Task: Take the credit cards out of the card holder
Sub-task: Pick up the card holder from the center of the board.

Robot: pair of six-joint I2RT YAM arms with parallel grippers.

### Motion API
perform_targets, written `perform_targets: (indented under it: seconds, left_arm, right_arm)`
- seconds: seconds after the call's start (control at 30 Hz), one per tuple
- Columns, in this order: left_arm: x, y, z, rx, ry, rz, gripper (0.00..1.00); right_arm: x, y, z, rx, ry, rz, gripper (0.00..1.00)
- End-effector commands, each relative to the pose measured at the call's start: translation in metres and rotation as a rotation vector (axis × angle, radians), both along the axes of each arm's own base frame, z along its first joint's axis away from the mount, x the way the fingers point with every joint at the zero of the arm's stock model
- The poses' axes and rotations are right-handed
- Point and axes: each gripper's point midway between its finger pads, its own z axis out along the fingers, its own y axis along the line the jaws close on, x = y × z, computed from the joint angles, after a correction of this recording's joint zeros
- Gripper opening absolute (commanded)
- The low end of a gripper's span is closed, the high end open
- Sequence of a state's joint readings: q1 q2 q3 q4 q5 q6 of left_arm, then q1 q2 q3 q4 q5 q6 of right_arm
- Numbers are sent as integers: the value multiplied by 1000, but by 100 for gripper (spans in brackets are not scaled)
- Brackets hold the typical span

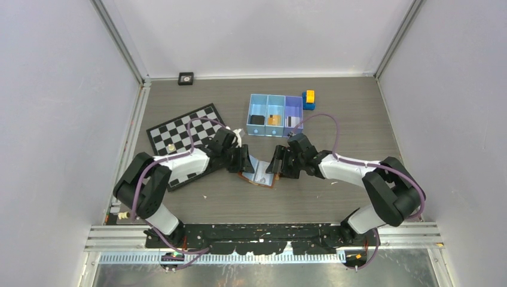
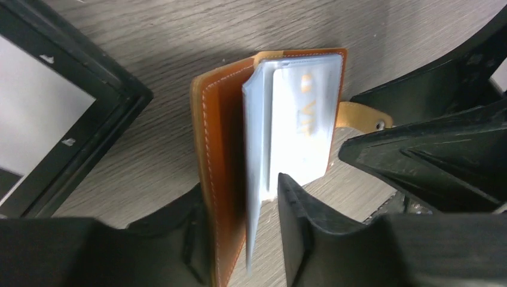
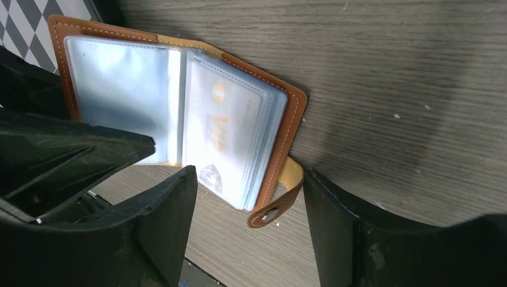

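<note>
Extraction step: the card holder (image 1: pixel 258 175) is lying open on the counter (image 1: pixel 335 113) between my left arm (image 1: pixel 179 161) and right arm (image 1: pixel 347 167), both reaching low and inward, a pale credit card (image 3: pixel 224 137) showing in its clear sleeve (image 3: pixel 269 119). My left pincer (image 2: pixel 242 191) is straddling the left flap, whether clamped I cannot tell. My right pincer (image 3: pixel 249 174) is gaping wide around the right half, needing next, I judge, to pinch that card's edge.

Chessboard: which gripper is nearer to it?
Left. The left gripper sits just off the right edge of the chessboard; the right gripper is farther right, beyond the card holder.
</note>
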State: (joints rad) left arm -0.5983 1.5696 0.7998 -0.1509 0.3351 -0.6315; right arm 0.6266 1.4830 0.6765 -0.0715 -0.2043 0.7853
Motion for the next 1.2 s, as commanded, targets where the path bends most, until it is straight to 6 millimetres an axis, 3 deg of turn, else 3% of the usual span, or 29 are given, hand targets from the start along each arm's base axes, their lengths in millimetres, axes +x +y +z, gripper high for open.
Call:
perform_targets:
  seconds: [0.0, 0.07, 0.13, 0.2, 0.3, 0.47, 0.57, 0.77, 0.97, 1.17]
  left_arm:
    - [10, -26, 7, -148, -46, -15, 34]
    - [11, -27, 4, -159, -46, -9, 27]
    - [11, -29, 0, -166, -37, -11, 9]
    - [11, -30, 0, -172, -24, -9, 0]
    - [13, -29, 17, -238, -61, 5, 0]
    - [18, -10, 78, -434, -224, 62, 0]
    - [11, -5, 111, -533, -299, 49, 0]
    - [-10, 0, 167, -711, -445, 4, 0]
    - [-22, 4, 191, -801, -520, -16, 0]
    - [-27, 3, 198, -844, -524, -38, 0]
  right_arm:
    - [14, 21, 17, 95, -52, 16, 67]
    - [15, 23, 15, 106, -44, 16, 65]
    - [15, 24, 16, 115, -46, 13, 64]
    - [16, 24, 21, 124, -64, 12, 65]
    - [17, 23, 39, 160, -125, 6, 78]
    - [14, 13, 79, 260, -281, -12, 97]
    - [8, 15, 105, 343, -359, 13, 97]
    - [3, 8, 136, 423, -453, 10, 97]
    - [-4, 9, 153, 492, -496, 29, 96]
    - [-8, 7, 166, 552, -535, 30, 73]
